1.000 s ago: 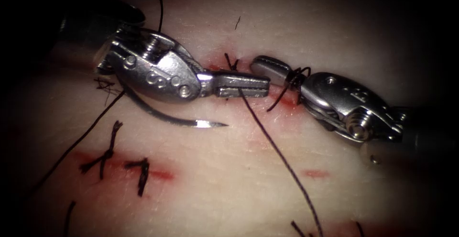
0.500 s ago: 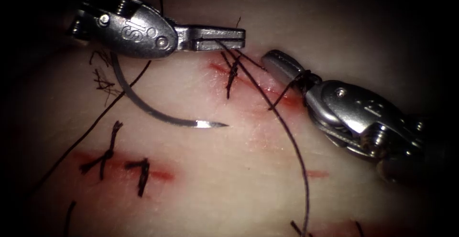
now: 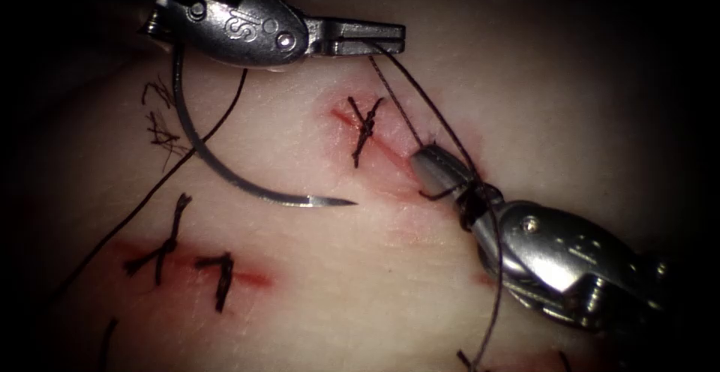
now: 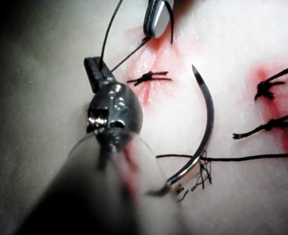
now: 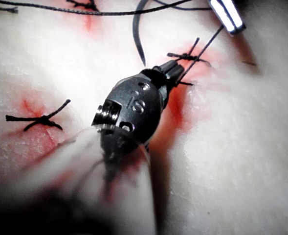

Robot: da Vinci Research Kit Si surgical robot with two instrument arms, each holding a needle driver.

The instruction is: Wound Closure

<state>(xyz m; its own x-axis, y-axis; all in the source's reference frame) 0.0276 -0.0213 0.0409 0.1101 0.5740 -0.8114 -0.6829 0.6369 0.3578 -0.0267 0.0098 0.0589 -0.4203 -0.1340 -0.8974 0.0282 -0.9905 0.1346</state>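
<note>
The left tool [image 3: 390,37] clamps the thread [image 3: 390,94] above the cut [image 3: 375,143]; the right tool [image 3: 435,168], thread wound round it, holds a short end. The needle [image 3: 225,169] lies free on the tissue [image 3: 360,282] (left of the cut). Uneven tension could tear the stitch.

The tissue [image 3: 360,297] bears the loose curved needle [image 3: 225,173] and knotted stitches [image 3: 365,126].

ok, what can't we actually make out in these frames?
- Blunt end of the curved steel needle: endoscope view, passes behind the left silver tool.
- Right silver tool: dark thread wraps it; whether its fingers are closed is unclear.
- Thread's lower run: cut off by the endoscope view's bottom edge.
</note>
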